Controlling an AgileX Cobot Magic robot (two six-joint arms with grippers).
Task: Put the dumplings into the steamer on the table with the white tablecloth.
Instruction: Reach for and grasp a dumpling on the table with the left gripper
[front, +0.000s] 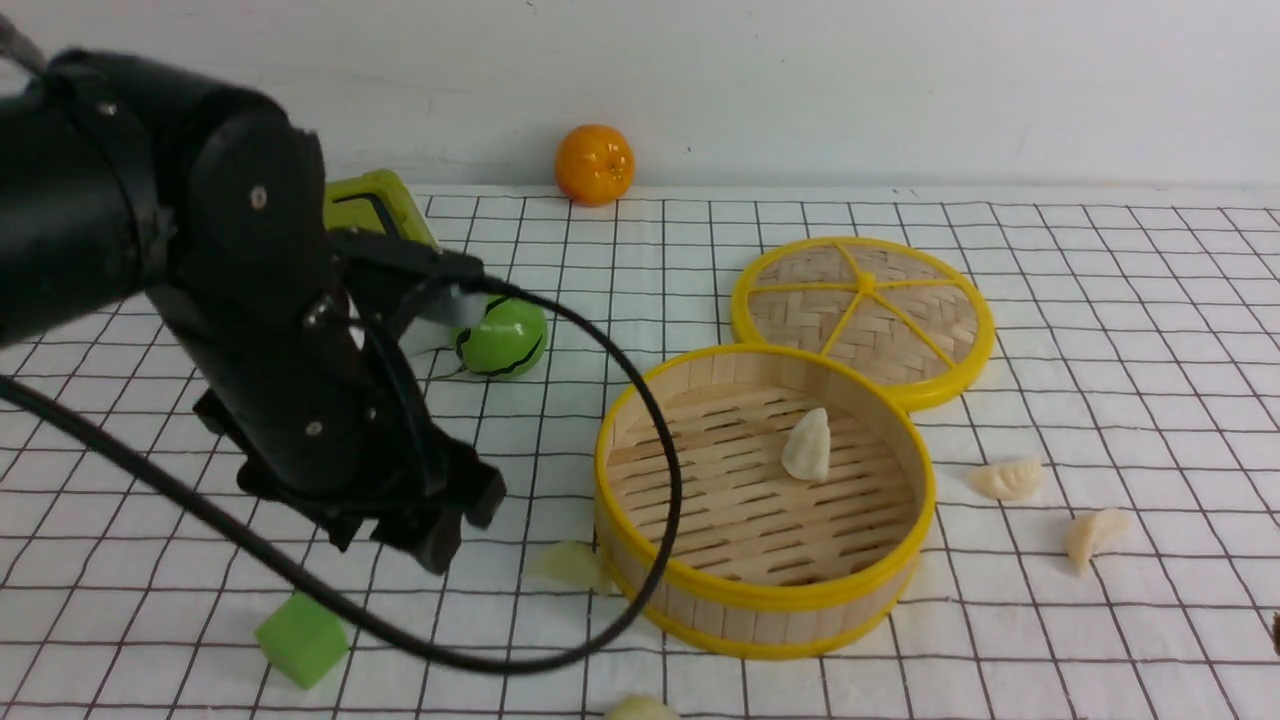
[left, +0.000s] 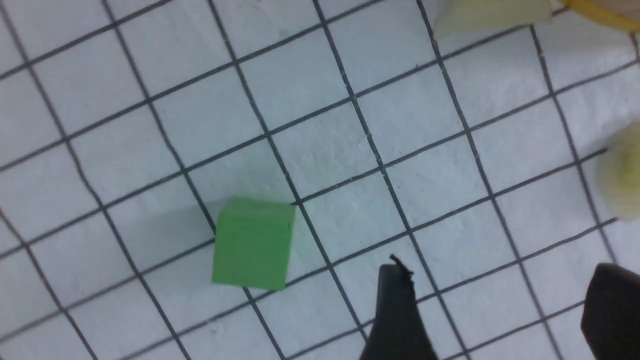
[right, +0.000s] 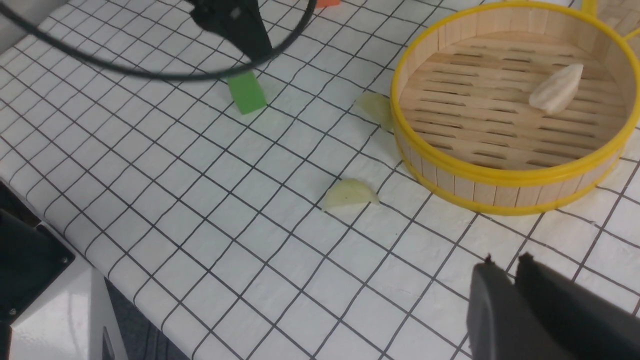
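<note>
Bamboo slats and yellow rims form the steamer, which stands on the white tablecloth covering the table, just in front of its flat woven lid. One of the dumplings lies on the slotted floor inside. A second dumpling and a third dumpling lie on the cloth to the steamer's right, apart from it. A pale greenish dumpling sits just beside the steamer's left front wall, and a fifth dumpling lies nearer the robot, cut by the front view's lower edge. The left end effector is over the cloth left of the steamer, near a green cube. Its jaws are spread wide, with only cloth between them. The right end effector is over the cloth on the robot's side of the steamer. Its jaws are narrowed to a thin slit and grip nothing.
</note>
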